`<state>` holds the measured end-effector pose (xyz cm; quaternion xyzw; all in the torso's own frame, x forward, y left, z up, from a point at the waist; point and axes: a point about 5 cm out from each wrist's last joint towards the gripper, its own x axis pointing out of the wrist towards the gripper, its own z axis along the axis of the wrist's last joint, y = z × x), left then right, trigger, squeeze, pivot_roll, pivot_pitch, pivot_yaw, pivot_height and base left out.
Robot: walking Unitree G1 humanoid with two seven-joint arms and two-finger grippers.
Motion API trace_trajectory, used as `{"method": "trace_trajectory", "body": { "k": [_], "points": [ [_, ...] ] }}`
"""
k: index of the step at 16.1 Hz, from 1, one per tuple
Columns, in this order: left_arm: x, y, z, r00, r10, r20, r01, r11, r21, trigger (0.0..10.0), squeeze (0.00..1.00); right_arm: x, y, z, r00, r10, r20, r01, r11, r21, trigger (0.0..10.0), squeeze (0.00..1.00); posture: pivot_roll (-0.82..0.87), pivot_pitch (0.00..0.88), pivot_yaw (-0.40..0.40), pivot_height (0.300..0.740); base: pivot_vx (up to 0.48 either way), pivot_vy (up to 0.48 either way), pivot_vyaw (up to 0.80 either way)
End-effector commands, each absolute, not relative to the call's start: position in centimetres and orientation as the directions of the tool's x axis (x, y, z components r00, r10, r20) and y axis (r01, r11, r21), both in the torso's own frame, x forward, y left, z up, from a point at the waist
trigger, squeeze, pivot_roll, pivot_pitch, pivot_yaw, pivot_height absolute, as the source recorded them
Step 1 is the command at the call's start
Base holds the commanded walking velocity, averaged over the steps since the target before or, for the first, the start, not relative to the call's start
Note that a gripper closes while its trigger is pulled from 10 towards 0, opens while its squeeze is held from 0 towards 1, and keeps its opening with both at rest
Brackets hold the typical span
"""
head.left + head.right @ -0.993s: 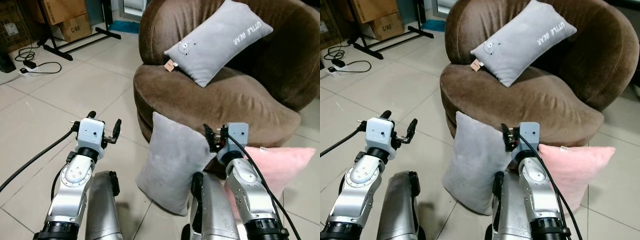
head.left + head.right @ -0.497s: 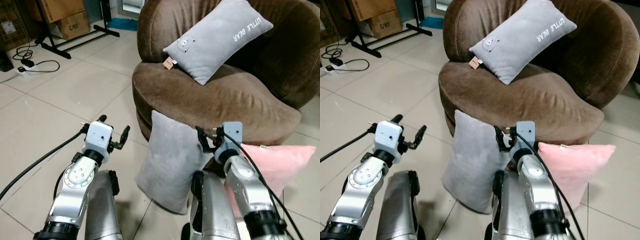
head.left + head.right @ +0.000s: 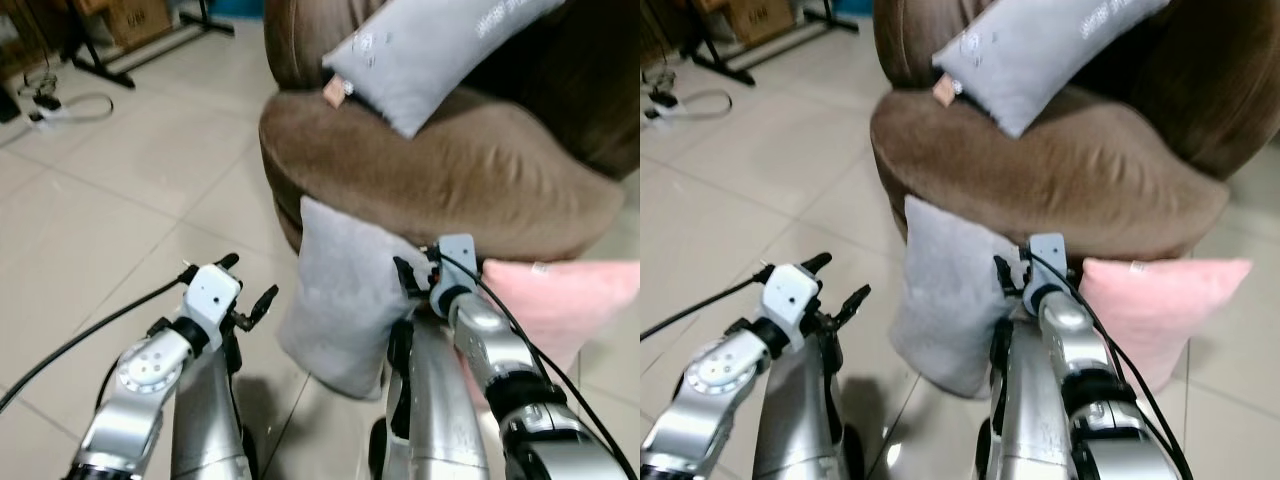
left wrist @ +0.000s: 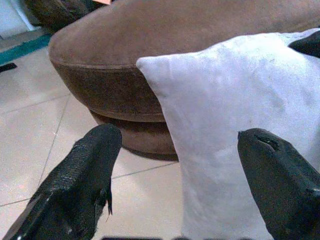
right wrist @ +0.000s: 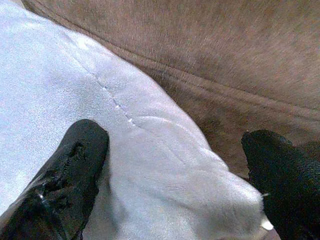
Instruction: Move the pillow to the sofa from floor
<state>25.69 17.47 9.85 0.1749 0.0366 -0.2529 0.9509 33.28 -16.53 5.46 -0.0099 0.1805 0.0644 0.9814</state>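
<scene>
A plain grey pillow (image 3: pixel 345 290) stands on the tiled floor, leaning against the front of the round brown sofa (image 3: pixel 460 170). My left gripper (image 3: pixel 248 278) is open just left of the pillow's edge. In the left wrist view its fingers (image 4: pixel 85 170) frame the pillow (image 4: pixel 235 115) with the sofa base behind. My right gripper (image 3: pixel 408 275) is open at the pillow's upper right corner. In the right wrist view its fingers (image 5: pixel 75 160) straddle that corner (image 5: pixel 130 150), against the sofa (image 5: pixel 200 45).
A pink pillow (image 3: pixel 560 310) lies on the floor to the right, beside my right arm. A grey bear-print pillow (image 3: pixel 430 50) rests on the sofa seat. A power strip and cable (image 3: pixel 50 100) and a black stand leg (image 3: pixel 110 65) sit at the far left.
The camera has tipped down and moved closer, with blur. Both grippers have come nearer the grey pillow; the left one has moved right toward its edge.
</scene>
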Motion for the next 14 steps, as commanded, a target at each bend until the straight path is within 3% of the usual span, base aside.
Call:
{"method": "trace_trajectory", "body": {
  "k": [1, 4, 5, 6, 7, 14],
  "points": [
    [25.2, 17.6, 9.9, 0.857, -0.485, -0.173, 0.515, 0.801, 0.307, 10.0, 0.20, 33.2, -16.8, 4.9, 0.918, 0.116, -0.379, -0.116, 0.993, 0.021, 10.0, 0.00, 0.05, 0.222, 0.014, 0.421, 0.000, 0.000, 0.00],
    [24.2, 17.8, 10.0, 0.836, -0.510, -0.204, 0.549, 0.781, 0.297, 10.0, 0.19, 33.1, -16.2, 4.2, 0.908, 0.143, -0.394, -0.130, 0.990, 0.058, 10.0, 0.00, 0.06, 0.252, 0.024, 0.421, 0.000, 0.000, 0.00],
    [24.0, 17.7, 10.1, 0.832, -0.514, -0.208, 0.554, 0.779, 0.292, 10.0, 0.20, 33.0, -16.0, 4.1, 0.908, 0.149, -0.392, -0.134, 0.989, 0.067, 9.1, 0.00, 0.06, 0.251, 0.022, 0.421, 0.000, 0.000, 0.00],
    [23.9, 17.6, 10.1, 0.827, -0.520, -0.213, 0.561, 0.777, 0.284, 10.0, 0.20, 33.0, -15.7, 4.1, 0.909, 0.159, -0.386, -0.139, 0.987, 0.078, 0.6, 0.00, 0.06, 0.249, 0.020, 0.421, 0.000, 0.000, 0.00],
    [23.7, 17.5, 10.0, 0.818, -0.531, -0.222, 0.575, 0.772, 0.272, 10.0, 0.20, 32.9, -15.5, 4.1, 0.911, 0.173, -0.374, -0.151, 0.985, 0.088, 0.0, 0.00, 0.06, 0.245, 0.019, 0.421, 0.000, 0.000, 0.00],
    [23.5, 17.3, 9.8, 0.794, -0.557, -0.243, 0.606, 0.758, 0.242, 10.0, 0.20, 32.9, -15.6, 4.5, 0.927, 0.203, -0.315, -0.181, 0.979, 0.096, 0.0, 0.00, 0.05, 0.226, 0.011, 0.421, 0.000, 0.000, 0.00]
  ]
}}
